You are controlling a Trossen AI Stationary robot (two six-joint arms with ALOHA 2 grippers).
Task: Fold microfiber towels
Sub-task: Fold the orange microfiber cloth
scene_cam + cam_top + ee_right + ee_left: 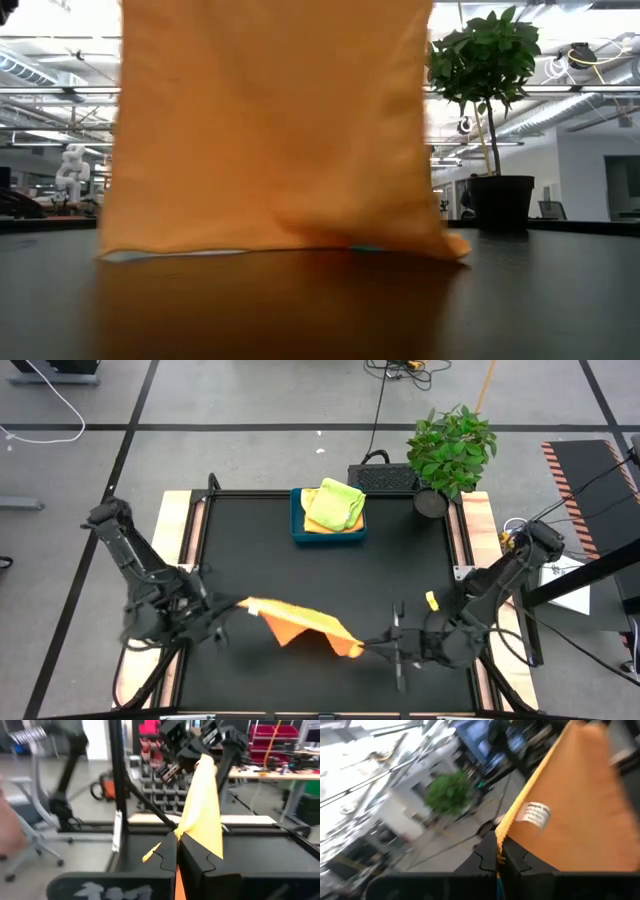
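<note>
Holding the orange towel stretched between my two grippers, I see its long axis running parallel to the table's near edge, its lower hem brushing the surface. My left gripper pinches one top corner, my right gripper the other. More towels sit in the blue tray at the far edge.

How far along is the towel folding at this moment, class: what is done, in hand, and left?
Done: a lime green towel lies folded on another in the blue tray. In hand: the left hand and right hand, both shut on the orange towel, hold it stretched above the table. Left: folding it and laying it down.
</note>
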